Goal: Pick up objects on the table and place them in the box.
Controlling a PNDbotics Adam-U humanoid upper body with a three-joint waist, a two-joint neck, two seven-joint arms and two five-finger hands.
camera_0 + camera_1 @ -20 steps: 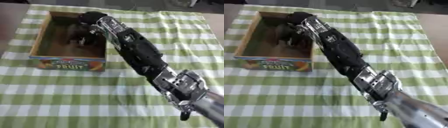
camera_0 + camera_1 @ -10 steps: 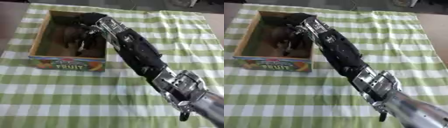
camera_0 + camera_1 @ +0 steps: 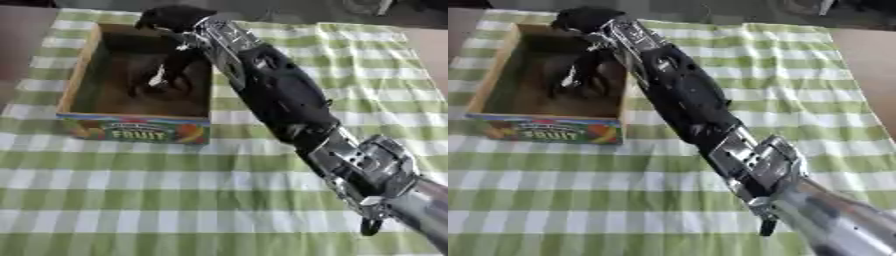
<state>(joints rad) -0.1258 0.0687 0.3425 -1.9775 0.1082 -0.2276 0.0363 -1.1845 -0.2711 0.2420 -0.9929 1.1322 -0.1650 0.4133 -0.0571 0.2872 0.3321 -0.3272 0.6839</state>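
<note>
Reaching diagonally from the lower right, the right arm (image 3: pixel 289 105) extends across the checked cloth (image 3: pixel 175 190) to the box (image 3: pixel 79 85) at upper left. The right hand (image 3: pixel 171 60) hangs over the box's far right corner, wrist above the rim, pointing nearly level to the left over the box. The fingers appear fairly straight and slightly spread, tips well above the box floor. A small pale patch (image 3: pixel 158 80) shows among the fingers; whether it is an object or part of the hand cannot be told. Whether the hand has hold of anything cannot be told either; the dark fingers merge with the dark box interior.

The box is an open cardboard tray with brown walls and a printed front panel reading FRUIT (image 3: pixel 551 134). It sits on the cloth, its near wall toward the camera. Its floor is in shadow, and no separate object can be made out inside it.

The cloth is green and white, covering the table (image 3: pixel 429 45), whose brown surface shows at the right edge.
</note>
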